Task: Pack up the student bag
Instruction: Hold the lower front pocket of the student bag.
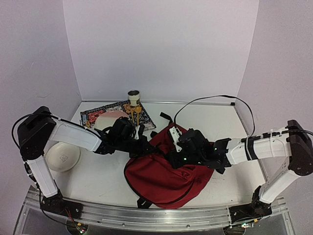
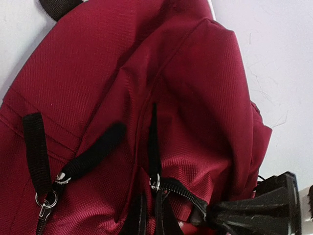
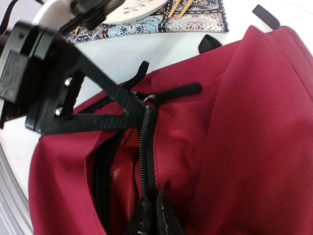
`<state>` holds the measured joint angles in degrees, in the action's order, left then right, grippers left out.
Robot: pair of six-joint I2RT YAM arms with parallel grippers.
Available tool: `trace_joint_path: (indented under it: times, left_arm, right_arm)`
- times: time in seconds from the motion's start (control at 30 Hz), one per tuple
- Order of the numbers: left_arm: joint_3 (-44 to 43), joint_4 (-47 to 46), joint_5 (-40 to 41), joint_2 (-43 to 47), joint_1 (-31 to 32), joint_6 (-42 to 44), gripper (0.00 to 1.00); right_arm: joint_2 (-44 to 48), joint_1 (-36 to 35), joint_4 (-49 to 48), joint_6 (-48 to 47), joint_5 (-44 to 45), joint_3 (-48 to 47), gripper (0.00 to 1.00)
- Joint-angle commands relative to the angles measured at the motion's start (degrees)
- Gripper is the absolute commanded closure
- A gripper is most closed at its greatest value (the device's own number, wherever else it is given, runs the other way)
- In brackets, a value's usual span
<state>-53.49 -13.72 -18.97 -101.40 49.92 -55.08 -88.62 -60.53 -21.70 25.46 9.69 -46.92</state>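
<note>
The student bag [image 1: 168,178], dark red with black straps, lies mid-table between both arms. In the left wrist view the student bag [image 2: 98,88] fills the picture. My left gripper [image 2: 152,218] is shut at the metal zipper slider [image 2: 155,183], and a black pull strap [image 2: 153,142] runs away from it. In the right wrist view the zipper [image 3: 145,147] runs from the left gripper's fingertips [image 3: 132,105] down to my right gripper [image 3: 155,220], which is shut on the zipper's edge. Beside the zipper the bag's mouth [image 3: 115,181] gapes a little. What is inside is hidden.
A patterned mat [image 1: 95,115] lies at the back left with a pale plate [image 1: 108,120] and wooden utensils [image 1: 135,115] on it. A cup [image 1: 134,97] stands behind them. A white bowl [image 1: 62,156] sits by the left arm. A black cable [image 1: 210,100] arcs over the back right.
</note>
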Motion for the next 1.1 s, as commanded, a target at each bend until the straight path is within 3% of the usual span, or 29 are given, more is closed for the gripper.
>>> trace_joint_path:
  times: [0.0,0.4,0.63,0.83,1.07]
  left_arm:
    - [2.4,-2.5,3.1,6.0,1.8,1.4,1.0]
    - [5.7,-2.4,12.7,15.0,4.3,5.2,1.0]
    - [6.9,-2.0,16.5,19.8,5.7,7.5,1.0]
    - [9.4,-0.6,18.3,23.3,6.2,8.6,1.0]
    - [11.4,3.8,24.5,25.5,6.2,9.5,1.0]
  right_arm:
    - [3.7,-0.2,4.3,-0.9,-0.1,-4.7,0.93]
    - [5.2,-0.2,10.6,-2.4,-4.3,-13.1,0.76]
    - [1.2,-0.1,11.3,-2.4,-2.0,-15.6,0.75]
    - [-4.2,-0.1,12.4,-1.5,-4.8,-14.4,0.88]
    - [-6.0,-0.1,11.8,0.4,-6.3,-9.1,0.97]
